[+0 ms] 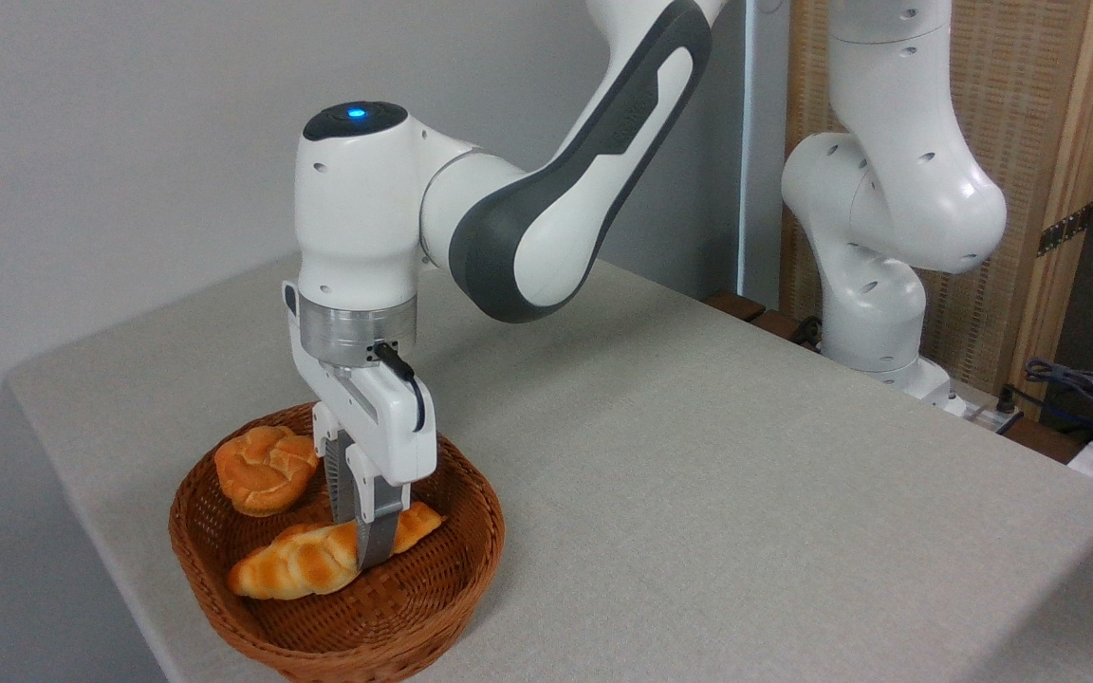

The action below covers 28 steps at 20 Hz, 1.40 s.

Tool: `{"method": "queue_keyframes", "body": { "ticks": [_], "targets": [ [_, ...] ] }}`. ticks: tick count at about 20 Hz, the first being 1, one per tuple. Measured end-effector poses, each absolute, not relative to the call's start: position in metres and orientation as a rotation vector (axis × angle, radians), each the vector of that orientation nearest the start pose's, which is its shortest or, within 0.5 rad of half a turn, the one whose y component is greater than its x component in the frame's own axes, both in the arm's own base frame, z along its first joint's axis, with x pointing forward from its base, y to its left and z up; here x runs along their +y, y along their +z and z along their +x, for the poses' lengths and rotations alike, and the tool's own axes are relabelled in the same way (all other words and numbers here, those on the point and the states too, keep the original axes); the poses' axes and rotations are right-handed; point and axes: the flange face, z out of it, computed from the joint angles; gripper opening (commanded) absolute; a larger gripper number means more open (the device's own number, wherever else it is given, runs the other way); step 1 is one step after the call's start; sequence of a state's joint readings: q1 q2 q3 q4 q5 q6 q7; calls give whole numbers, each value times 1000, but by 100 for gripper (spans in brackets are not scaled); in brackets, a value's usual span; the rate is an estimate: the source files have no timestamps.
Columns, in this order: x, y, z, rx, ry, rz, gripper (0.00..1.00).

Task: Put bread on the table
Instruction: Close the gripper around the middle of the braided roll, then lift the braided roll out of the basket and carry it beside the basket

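The bread [305, 562], a long braided golden-orange loaf with pale creases and tapered ends, lies inside the wicker basket [338, 631] on the grey-beige surface [698, 493]. The pincer [364, 545] is down across its middle, its 2 fingers straddling it.

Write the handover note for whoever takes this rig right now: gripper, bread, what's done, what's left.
Gripper: down inside the wicker basket, fingers either side of the bread; whether they are clamped is unclear.
Bread: lying in the basket, beside the round bun.
Done: approach to the loaf, fingers placed either side of it.
Left: make sure of the grip, lift the loaf clear of the rim, set it on the table, release.
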<state>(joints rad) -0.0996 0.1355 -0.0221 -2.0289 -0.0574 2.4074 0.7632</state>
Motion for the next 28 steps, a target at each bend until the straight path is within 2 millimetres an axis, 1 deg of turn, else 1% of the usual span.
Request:
{"method": "queue_keyframes", "body": {
  "ticks": [3,5,9,11,14,17,19,23,24,25,26,27,28],
  "targets": [
    [-62,412,599,1202,-414,-2878,30],
    [-57,421,603,1163,-430,-2925,30],
    [-50,449,609,1136,-407,-3005,31],
    [-46,463,608,1142,-360,-3032,31],
    [-39,488,604,1149,-299,-3082,31],
    [-34,505,597,1146,-278,-3114,32],
    [-29,518,588,1149,-253,-3126,32],
    [-17,544,561,1204,-169,-3140,33],
    [-14,551,551,1256,-150,-3129,33],
    [-13,554,544,1282,-144,-3122,33],
    [-10,557,531,1329,-135,-3109,33],
    [-9,558,523,1350,-133,-3103,33],
    [-5,558,507,1380,-132,-3095,33]
  ]
}}
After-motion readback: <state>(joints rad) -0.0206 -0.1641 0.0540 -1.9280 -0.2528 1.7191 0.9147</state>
